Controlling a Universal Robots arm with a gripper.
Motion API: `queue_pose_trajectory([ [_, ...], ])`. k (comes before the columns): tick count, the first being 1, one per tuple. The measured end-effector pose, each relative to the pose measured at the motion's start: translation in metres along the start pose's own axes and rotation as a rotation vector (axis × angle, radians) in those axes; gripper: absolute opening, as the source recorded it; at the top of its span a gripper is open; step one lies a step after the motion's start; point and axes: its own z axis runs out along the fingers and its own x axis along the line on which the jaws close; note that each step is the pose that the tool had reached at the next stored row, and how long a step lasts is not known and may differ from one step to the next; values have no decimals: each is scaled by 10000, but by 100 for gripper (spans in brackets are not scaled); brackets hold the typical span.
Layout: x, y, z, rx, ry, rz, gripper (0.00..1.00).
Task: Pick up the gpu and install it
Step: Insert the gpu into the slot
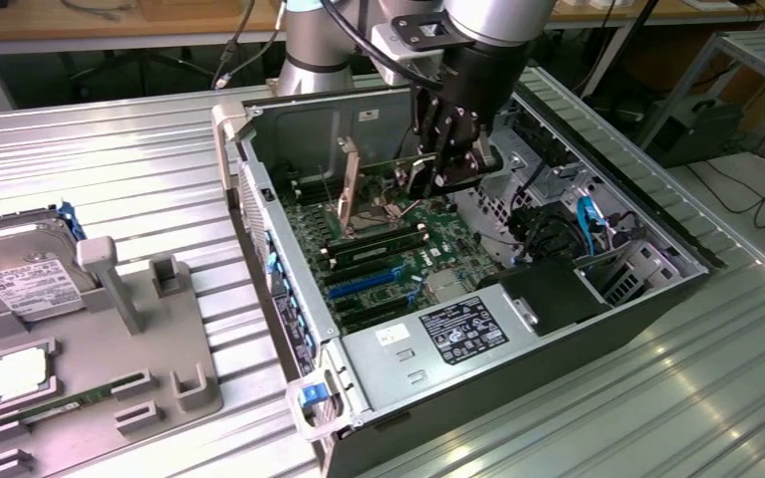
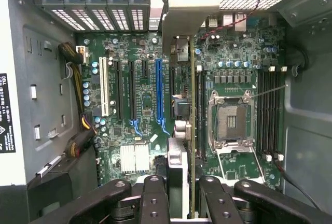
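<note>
One robot arm reaches into the open computer case on the desk, its jaws clenched on the gpu. The card hangs edge-down inside the case over the motherboard, between the expansion slots and the processor socket. Its metal bracket points toward the case's rear wall.

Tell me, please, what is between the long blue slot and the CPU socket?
In the wrist view, the gpu, edge-on in the tool, hangs between the blue slot and the CPU socket.
</note>
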Motion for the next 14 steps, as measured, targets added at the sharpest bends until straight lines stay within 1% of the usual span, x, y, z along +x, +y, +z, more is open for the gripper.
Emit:
queue_pose_trajectory([
  [14,7,2,88,0,10,0,28],
])
